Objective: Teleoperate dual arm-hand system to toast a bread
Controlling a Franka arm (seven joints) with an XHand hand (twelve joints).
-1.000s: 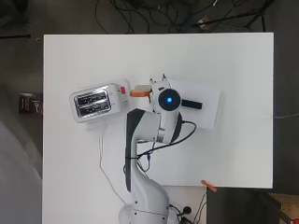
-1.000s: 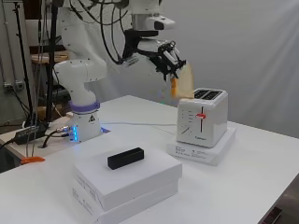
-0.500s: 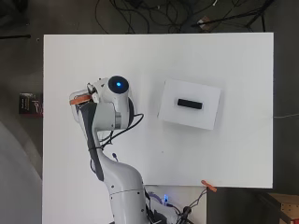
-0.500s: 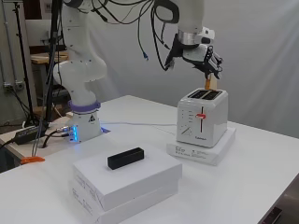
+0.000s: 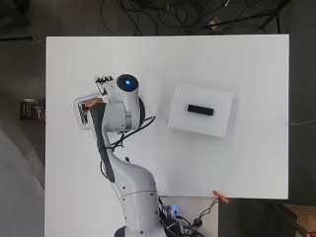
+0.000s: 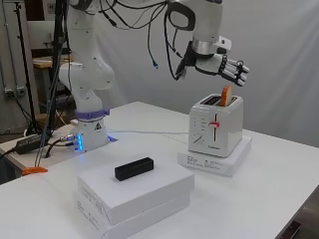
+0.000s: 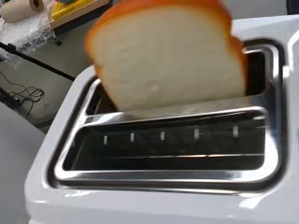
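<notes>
At the right of the side view my hand (image 6: 222, 64) hovers, fingers straight, above the toaster (image 6: 215, 124); I should press the bread (image 6: 226, 95) down gently, upright.

Black block (image 5: 200, 109) atop stacked white boxes (image 5: 182, 113); orange clip (image 5: 220, 197) at table (image 5: 247, 64) edge.

Colours below my hand

I see a white toaster (image 6: 215, 126) with a red lever (image 6: 215, 124), and pale bread (image 7: 173, 56) with orange-brown crust.

Glossy white plastic toaster (image 7: 42, 196), shiny metal slot rims (image 7: 154, 175), soft matt bread slice (image 7: 173, 56)
</notes>
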